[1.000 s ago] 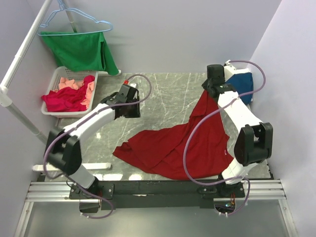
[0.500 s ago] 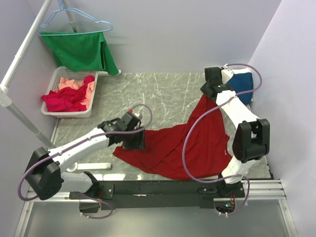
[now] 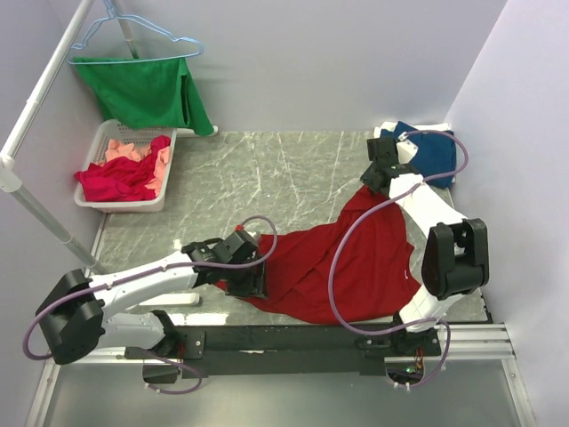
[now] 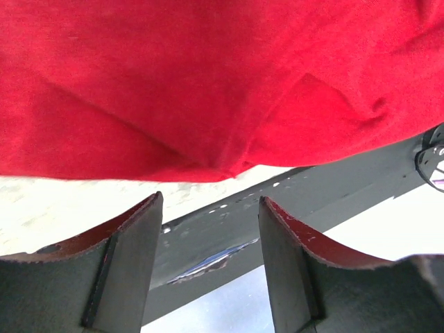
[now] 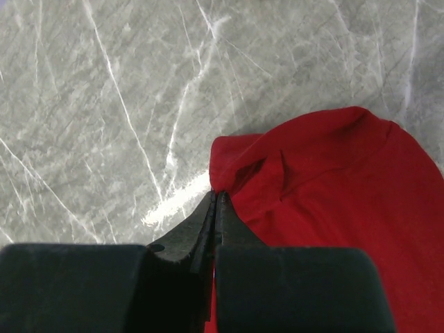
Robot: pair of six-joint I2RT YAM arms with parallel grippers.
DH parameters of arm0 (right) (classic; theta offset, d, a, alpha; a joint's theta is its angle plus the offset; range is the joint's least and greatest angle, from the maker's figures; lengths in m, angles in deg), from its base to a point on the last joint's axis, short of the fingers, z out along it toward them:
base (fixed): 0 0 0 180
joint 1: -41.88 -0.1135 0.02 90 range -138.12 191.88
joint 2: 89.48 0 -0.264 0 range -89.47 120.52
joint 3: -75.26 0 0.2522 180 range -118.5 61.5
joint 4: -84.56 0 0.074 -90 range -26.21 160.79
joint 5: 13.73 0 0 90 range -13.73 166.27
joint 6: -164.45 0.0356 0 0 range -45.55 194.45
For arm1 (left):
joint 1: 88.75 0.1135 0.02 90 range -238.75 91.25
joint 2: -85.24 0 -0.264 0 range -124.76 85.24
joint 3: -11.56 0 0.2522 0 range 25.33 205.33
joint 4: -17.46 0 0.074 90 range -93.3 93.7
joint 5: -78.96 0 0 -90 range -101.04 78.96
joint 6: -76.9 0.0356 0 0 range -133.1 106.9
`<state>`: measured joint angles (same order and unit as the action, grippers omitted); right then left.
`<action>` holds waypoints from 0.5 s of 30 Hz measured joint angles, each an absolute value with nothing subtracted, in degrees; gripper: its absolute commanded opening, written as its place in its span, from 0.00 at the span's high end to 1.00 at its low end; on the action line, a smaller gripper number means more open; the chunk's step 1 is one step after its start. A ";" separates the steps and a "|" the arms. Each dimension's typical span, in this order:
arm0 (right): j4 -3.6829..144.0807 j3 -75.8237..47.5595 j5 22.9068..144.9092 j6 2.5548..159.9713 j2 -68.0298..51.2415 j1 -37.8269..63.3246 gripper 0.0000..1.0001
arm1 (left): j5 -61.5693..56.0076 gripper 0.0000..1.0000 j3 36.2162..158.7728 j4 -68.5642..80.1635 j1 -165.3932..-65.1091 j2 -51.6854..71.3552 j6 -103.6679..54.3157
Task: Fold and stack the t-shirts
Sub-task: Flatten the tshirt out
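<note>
- Starting at the left, you have a white basket (image 3: 89,203) holding a crimson t-shirt (image 3: 116,181) and a salmon-pink t-shirt (image 3: 124,149), both bunched and well apart from the work.
- Your left gripper (image 4: 209,200) sits low at the near-left hem of the deep-red t-shirt (image 3: 356,258). Its jaws stand apart with nothing between them, and the hem lies just beyond the fingertips.
- That shirt lies rumpled on the marble table (image 3: 293,169), from the front rail up to a far corner drawn toward the right.
- Expect it to be light and limp: it will probably sag and drag instead of keeping shape. Pinch a hem or corner where the cloth doubles, because on the flat middle the fingers would likely skate.
- Your right gripper (image 5: 216,198) has its fingers pressed together on that far corner, with a small fold of red cloth caught at the tips.
- At the far right, a dark blue t-shirt (image 3: 436,156) sits in the table's back corner; you cannot tell whether it is folded.
</note>
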<state>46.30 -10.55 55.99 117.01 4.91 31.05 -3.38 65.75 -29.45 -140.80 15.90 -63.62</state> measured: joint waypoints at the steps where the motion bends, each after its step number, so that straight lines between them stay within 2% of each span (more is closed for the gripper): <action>1: 46.28 -10.22 56.02 117.01 4.63 31.00 1.00 | -3.38 0.37 65.75 -28.79 -141.33 15.42 -63.75; 15: 45.87 -9.28 55.89 116.80 0.87 30.50 1.00 | -5.35 0.39 66.67 -24.31 -144.41 7.40 -64.06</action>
<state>45.87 -9.28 55.89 116.80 0.87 30.50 -5.35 66.67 -24.31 -144.41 7.40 -64.06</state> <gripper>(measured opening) 0.008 0.620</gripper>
